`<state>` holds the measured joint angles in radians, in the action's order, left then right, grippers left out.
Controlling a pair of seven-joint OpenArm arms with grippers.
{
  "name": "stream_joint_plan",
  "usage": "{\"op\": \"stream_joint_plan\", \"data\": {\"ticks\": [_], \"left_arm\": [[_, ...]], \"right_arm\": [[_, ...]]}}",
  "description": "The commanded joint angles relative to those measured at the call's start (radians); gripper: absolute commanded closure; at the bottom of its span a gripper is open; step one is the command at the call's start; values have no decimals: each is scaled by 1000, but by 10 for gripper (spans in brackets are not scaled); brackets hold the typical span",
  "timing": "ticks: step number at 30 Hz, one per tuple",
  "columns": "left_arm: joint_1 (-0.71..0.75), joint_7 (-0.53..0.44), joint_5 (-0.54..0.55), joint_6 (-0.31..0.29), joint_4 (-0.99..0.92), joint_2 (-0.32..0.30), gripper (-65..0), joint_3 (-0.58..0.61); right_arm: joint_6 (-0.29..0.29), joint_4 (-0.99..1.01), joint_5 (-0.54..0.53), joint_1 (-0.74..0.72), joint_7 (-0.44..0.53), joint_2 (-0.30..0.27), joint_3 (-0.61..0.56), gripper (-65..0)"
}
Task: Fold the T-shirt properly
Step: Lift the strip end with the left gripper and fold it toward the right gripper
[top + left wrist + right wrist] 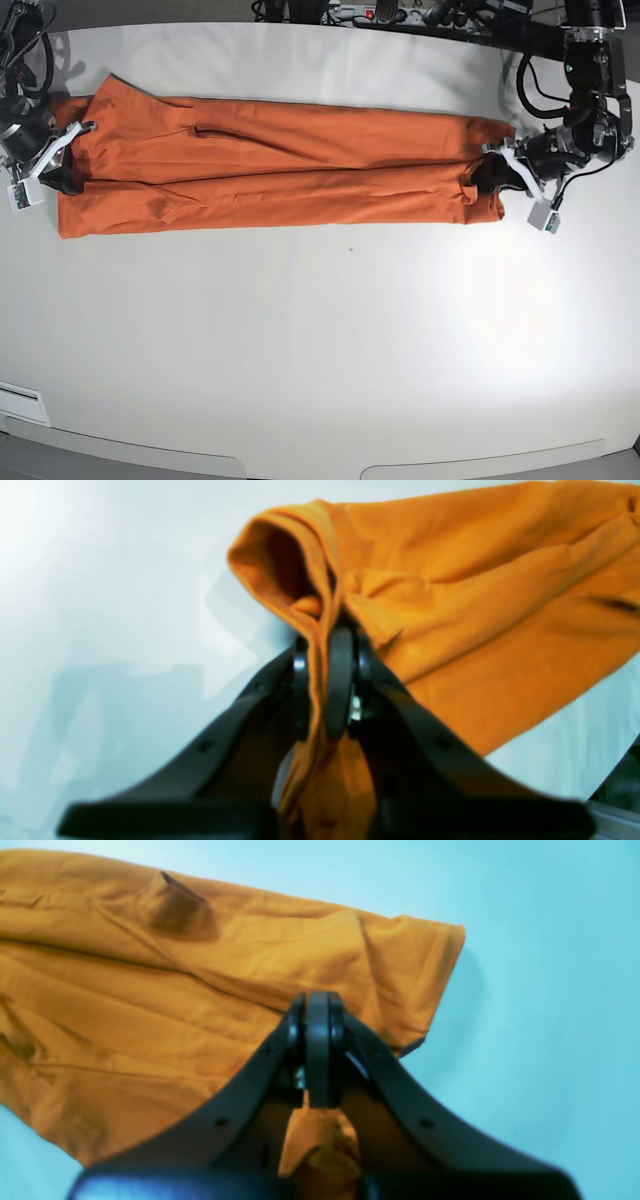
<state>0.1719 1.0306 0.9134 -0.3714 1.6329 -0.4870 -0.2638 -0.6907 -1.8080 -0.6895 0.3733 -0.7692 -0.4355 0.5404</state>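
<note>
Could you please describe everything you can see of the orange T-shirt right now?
The T-shirt is plain orange, thin, soft fabric, folded lengthwise into a long creased band lying across the white table. The left gripper has its jaws shut on one end, and the right gripper is empty above the other.

One T-shirt (270,165), two grippers

The left gripper (325,680), at three o'clock in the base view, was clamped on the T-shirt (280,165), while the right gripper (317,1050), at nine o'clock, was empty above its other end.
</note>
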Motion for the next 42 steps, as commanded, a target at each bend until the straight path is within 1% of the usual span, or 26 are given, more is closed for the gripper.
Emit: {"op": "stream_joint_plan", "data": {"ticks": [1, 2, 6, 11, 14, 19, 21, 23, 28, 30, 32, 36, 38, 42], "left_arm": [[-4, 2, 22, -4, 10, -17, 0, -6], [-4, 3, 30, -6, 10, -18, 0, -6], [-4, 10, 79, -53, 10, -18, 0, -6], [-9, 18, 143, -107, 15, -18, 0, -6], [-13, 19, 154, -131, 31, -19, 0, -6], [-29, 26, 182, -137, 78, -38, 0, -9], [-29, 30, 206, -159, 116, -45, 0, -16], [-29, 49, 243, -180, 163, -51, 0, -26], [-28, 117, 377, -248, 293, -49, 0, -34], [-23, 126, 415, -266, 336, -47, 0, -34], [-15, 126, 440, -278, 368, -34, 0, -31], [-15, 113, 435, -304, 373, 39, 0, -26], [-18, 81, 402, -322, 354, 81, 0, -10], [-26, -21, 289, -322, 276, 157, 0, 65]], "right_arm": [[-7, 2, -13, -5, 30, -11, 8, 0], [-7, 18, -13, -5, 39, -8, 8, 0], [-7, 115, -6, -5, 80, -5, 8, 0], [-7, 222, -1, -8, 104, -5, 7, 0], [-7, 240, 18, -7, 104, -5, 7, 0], [-7, 240, 43, -6, 115, -5, 7, 0], [-7, 240, 43, -5, 115, -5, 7, 0], [-7, 240, 43, -5, 115, -5, 7, 0], [-7, 240, 43, -5, 114, -5, 7, 0], [-7, 240, 43, -5, 101, -5, 7, 0], [-7, 240, 43, -4, 92, -5, 7, 0], [-7, 240, 42, -4, 91, -5, 7, 0], [-7, 240, 42, -5, 91, -5, 7, 0], [-7, 240, 42, -4, 82, -5, 7, 0]]}}
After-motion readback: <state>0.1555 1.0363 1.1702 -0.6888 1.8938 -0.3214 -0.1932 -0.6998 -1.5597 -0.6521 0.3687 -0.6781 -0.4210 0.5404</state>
